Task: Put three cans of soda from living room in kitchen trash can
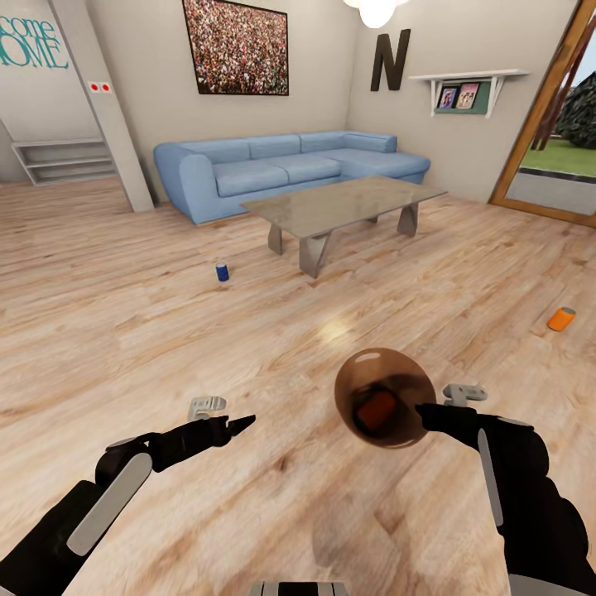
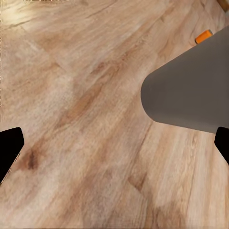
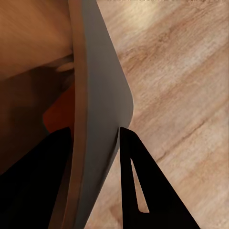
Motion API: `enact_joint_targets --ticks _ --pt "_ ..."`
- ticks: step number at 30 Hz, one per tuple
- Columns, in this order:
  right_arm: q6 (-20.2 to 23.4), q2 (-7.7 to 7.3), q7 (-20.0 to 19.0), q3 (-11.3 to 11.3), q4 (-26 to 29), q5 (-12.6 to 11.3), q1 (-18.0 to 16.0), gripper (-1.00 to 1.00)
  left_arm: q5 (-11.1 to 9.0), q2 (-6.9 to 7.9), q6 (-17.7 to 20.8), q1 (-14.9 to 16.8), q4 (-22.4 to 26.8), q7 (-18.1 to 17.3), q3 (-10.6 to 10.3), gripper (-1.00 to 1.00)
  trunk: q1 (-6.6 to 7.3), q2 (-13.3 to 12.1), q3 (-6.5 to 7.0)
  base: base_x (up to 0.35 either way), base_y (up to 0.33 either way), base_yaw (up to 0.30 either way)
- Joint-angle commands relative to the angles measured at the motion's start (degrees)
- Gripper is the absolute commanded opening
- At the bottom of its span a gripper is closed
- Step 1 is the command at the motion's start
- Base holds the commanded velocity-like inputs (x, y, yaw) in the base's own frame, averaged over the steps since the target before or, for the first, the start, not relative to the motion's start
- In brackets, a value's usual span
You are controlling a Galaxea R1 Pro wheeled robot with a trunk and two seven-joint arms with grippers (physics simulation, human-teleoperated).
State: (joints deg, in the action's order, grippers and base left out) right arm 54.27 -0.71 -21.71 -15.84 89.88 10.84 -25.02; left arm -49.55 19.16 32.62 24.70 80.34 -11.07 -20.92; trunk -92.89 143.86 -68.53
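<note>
right gripper pinches the rim of the trash can, one finger inside, one outside the wall; bin held above the wood floor, an orange can inside it. left gripper spread apart, holding nothing. blue can upright on open floor near the low table; second orange can lying far right. sofa behind the table.

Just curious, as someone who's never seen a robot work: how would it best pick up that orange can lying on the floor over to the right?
The orange can lies tipped on its side, so probably from above, the fingers closing across the round middle of its body, not its ends. The left hand looks free; the right hand holds the bin.
</note>
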Motion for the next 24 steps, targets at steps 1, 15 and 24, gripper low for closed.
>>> enact_joint_targets --ticks 1,15,24 --pt "0.14 0.00 -0.09 0.03 0.04 -1.18 -0.02 -1.00 -0.03 -0.03 0.04 0.00 0.00 0.03 0.00 1.00 0.01 0.00 0.01 0.234 0.000 0.000" --pt "0.12 -0.01 -0.08 0.08 0.04 -1.18 -0.02 -1.00 -0.12 -0.08 0.07 0.00 0.00 0.13 0.08 1.00 0.01 0.00 0.01 0.318 0.000 0.000" --pt "0.12 -0.01 -0.06 0.04 0.04 -1.18 -0.02 -1.00 -0.11 -0.01 0.07 0.00 0.00 -0.04 0.09 1.00 0.01 0.00 0.01 0.335 0.000 0.000"
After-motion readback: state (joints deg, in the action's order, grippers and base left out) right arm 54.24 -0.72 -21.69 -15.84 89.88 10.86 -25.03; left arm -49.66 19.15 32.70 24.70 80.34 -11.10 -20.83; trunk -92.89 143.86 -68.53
